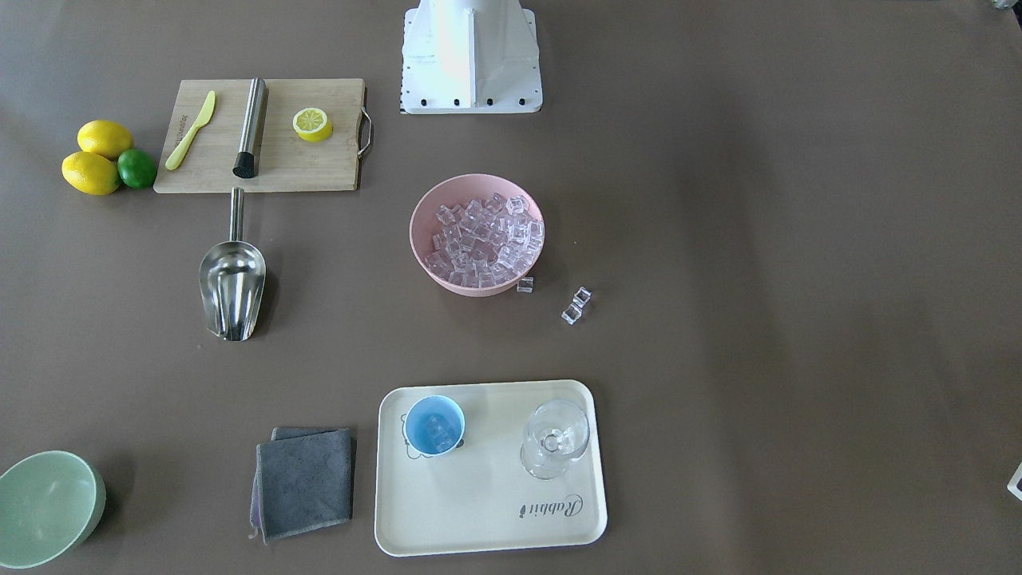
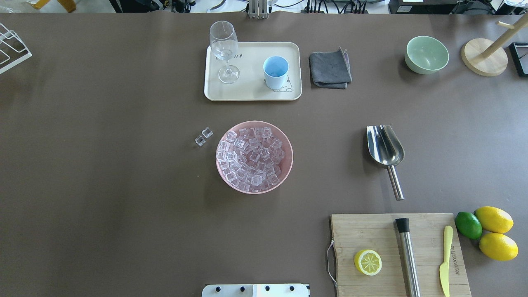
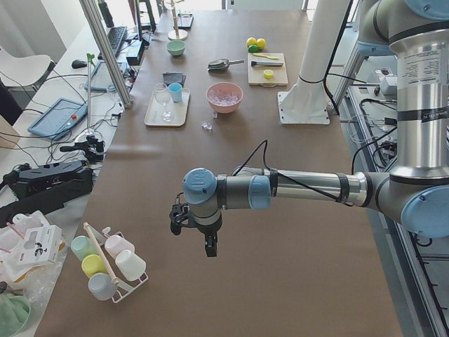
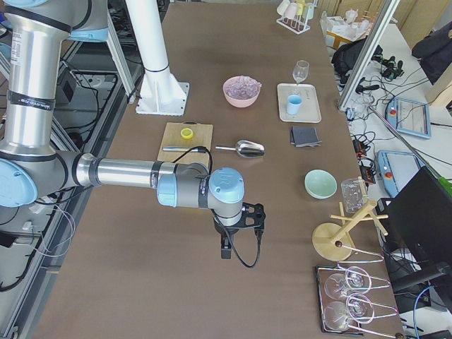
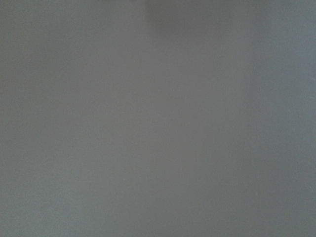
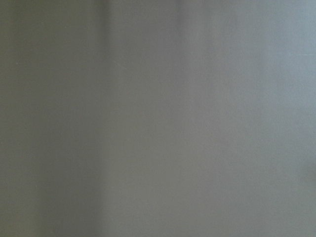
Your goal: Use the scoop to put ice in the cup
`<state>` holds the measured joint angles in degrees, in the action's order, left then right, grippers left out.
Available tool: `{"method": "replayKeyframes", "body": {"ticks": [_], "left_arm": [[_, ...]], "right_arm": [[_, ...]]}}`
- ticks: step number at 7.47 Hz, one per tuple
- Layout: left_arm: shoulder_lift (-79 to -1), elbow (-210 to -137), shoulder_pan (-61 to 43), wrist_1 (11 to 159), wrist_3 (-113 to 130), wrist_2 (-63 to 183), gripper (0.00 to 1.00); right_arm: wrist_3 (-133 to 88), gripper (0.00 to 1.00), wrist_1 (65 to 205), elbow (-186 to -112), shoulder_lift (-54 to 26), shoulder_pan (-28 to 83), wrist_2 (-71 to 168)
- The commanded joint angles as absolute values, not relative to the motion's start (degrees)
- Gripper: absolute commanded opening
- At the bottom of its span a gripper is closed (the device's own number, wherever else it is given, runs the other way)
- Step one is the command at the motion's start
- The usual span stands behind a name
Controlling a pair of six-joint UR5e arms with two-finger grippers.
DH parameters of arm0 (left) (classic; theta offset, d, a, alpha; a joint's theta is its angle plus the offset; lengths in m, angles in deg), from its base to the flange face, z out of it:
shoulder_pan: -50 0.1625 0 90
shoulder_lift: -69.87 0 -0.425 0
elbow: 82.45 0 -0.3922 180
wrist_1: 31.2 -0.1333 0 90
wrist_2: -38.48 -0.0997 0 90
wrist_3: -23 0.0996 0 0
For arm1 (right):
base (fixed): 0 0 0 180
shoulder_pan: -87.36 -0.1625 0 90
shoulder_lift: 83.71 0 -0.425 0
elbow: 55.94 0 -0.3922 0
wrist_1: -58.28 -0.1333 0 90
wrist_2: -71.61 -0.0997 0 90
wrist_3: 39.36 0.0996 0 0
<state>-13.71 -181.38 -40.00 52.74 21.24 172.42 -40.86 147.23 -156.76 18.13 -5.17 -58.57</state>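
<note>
The ice (image 2: 251, 159) fills a pink bowl (image 2: 288, 144) at the table's middle. Two loose cubes (image 2: 203, 136) lie beside the bowl, and a third (image 1: 524, 284) rests against it. The light-blue cup (image 1: 433, 426) stands on a cream tray (image 1: 495, 511) with a few cubes inside. The steel scoop (image 2: 385, 146) lies empty on the table, apart from both. My left gripper (image 3: 207, 246) and right gripper (image 4: 226, 251) hang over bare table at opposite ends, far from these things. They show only in the side views, so I cannot tell if they are open. Both wrist views show only table surface.
A stemmed glass (image 2: 225, 49) shares the tray. A grey cloth (image 2: 330, 68) and a green bowl (image 2: 427, 53) sit beside it. A cutting board (image 2: 371, 231) carries a half lemon, a steel rod and a yellow knife, with lemons and a lime (image 2: 468, 225) nearby.
</note>
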Motion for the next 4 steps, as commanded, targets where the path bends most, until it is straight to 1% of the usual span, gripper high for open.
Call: {"method": "replayKeyframes", "body": {"ticks": [1,4], "left_arm": [[-13.7,-181.4,-39.9,52.7,21.2,172.4,0.99],[-13.7,-181.4,-39.9,52.7,21.1,172.4,0.99]], "right_arm": [[-38.1,1.0,147.1,-156.8,17.4,-5.4,-59.6],[-38.6,1.0,147.1,-156.7,17.4,-5.4,-59.5]]}}
